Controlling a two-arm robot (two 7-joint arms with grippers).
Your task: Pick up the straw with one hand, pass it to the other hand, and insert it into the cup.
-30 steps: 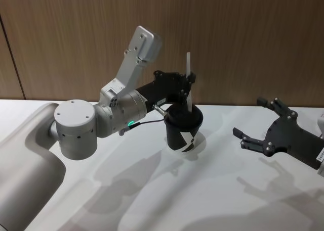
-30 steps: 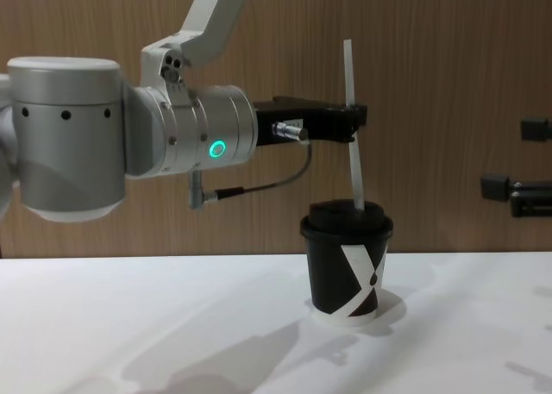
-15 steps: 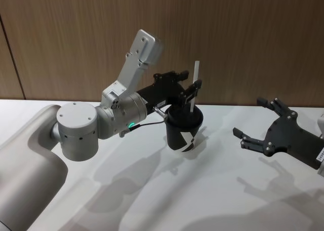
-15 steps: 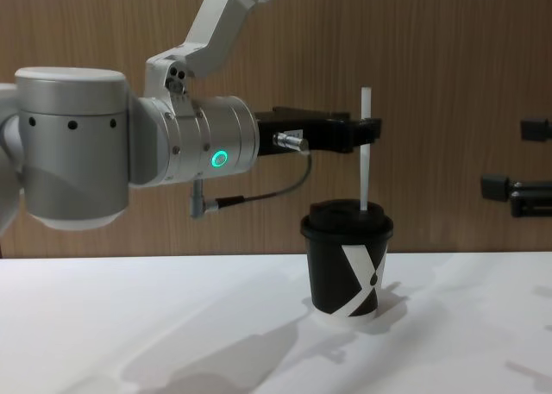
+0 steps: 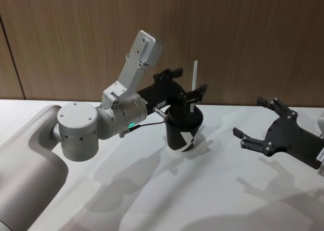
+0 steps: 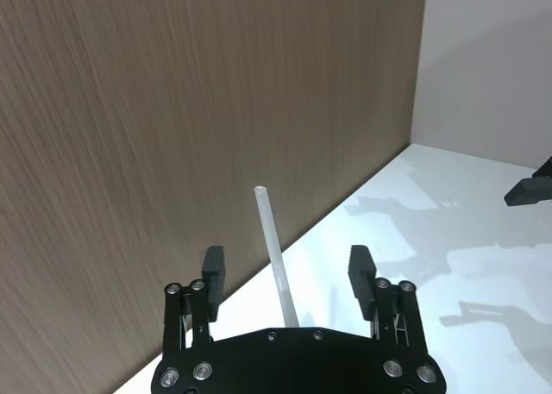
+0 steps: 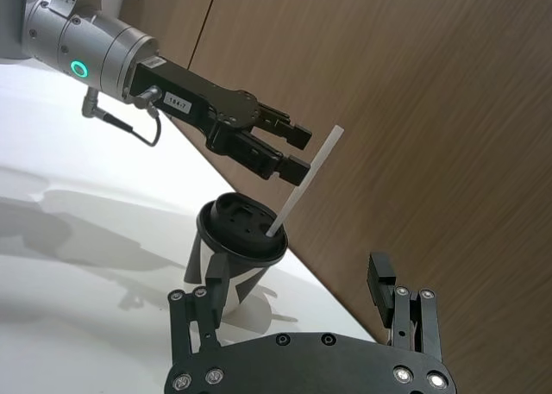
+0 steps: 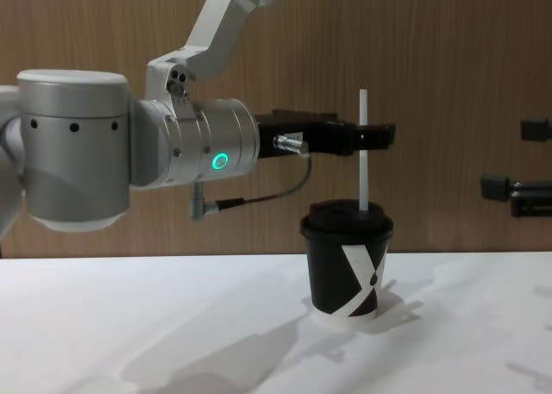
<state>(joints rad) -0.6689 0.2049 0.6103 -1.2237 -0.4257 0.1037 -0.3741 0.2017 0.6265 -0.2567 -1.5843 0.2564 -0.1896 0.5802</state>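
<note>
Straw [image 8: 364, 148] stands near upright in the lid of the cup [image 8: 347, 269], lower end gone through the lid opening, upper length sticking up well above the dome. Cup sits upright on the white tabletop [image 8: 172, 325], roughly mid-scene, before a wood-panel wall [image 5: 243, 34].

Left gripper [image 5: 183, 87], the one with the silver wrist and green ring light, hangs just above and behind the lid. Fingers [image 6: 360, 269] spread, one to each side of the straw, neither touching it in the left wrist view. Straw appears to stand free, held by the lid alone.

Right gripper [image 5: 255, 124], the plain black one, sits off to the right above the tabletop, well apart from the cup, fingers spread, holding nothing.

Progress, as judged: pick-up, handover and insertion all look done. Left to do seems only to draw the left arm clear without brushing the straw. How deep the straw reaches inside the cup cannot be told.
</note>
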